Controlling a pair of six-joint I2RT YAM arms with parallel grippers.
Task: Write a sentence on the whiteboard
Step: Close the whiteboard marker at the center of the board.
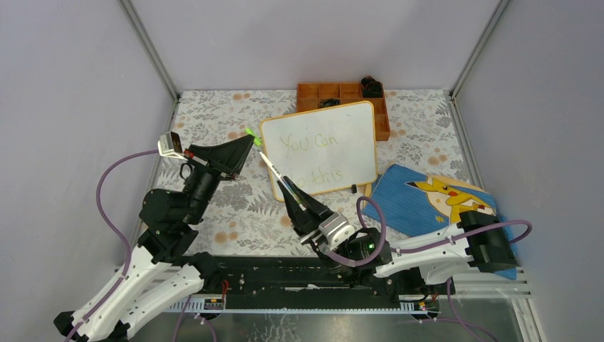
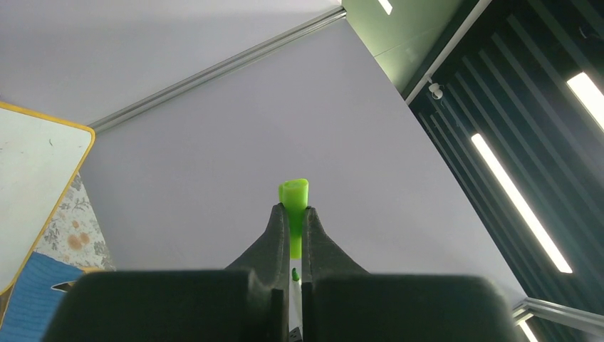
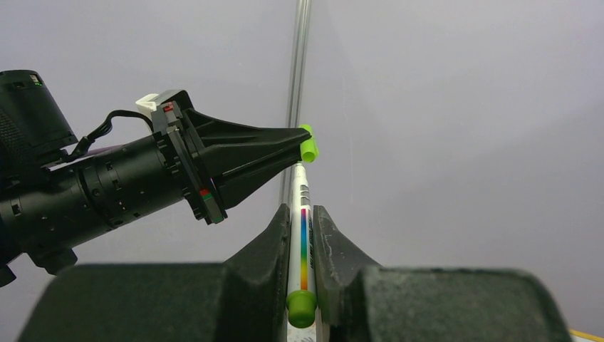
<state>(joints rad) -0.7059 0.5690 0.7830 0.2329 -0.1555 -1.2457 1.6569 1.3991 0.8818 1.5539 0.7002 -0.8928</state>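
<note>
The whiteboard [image 1: 356, 128] leans in the middle of the table, its corner also at the left of the left wrist view [image 2: 28, 178]. The sentence [image 1: 311, 143] shows on it in faint green, "You can" above "do this". My left gripper [image 1: 247, 140] [image 2: 294, 210] is shut on a bright green cap [image 2: 294, 196] [image 3: 308, 142], held just left of the board. My right gripper [image 1: 285, 184] [image 3: 302, 209] is shut on a white marker [image 3: 303, 239] with a rainbow stripe. The marker's tip [image 1: 262, 155] points up at the cap, a short gap below it.
An orange tray [image 1: 308, 89] with a black object [image 1: 371, 86] stands behind the board. A blue cartoon-print cloth [image 1: 434, 199] lies at the right front. The table has a floral cover [image 1: 214, 114], and grey walls close in on three sides.
</note>
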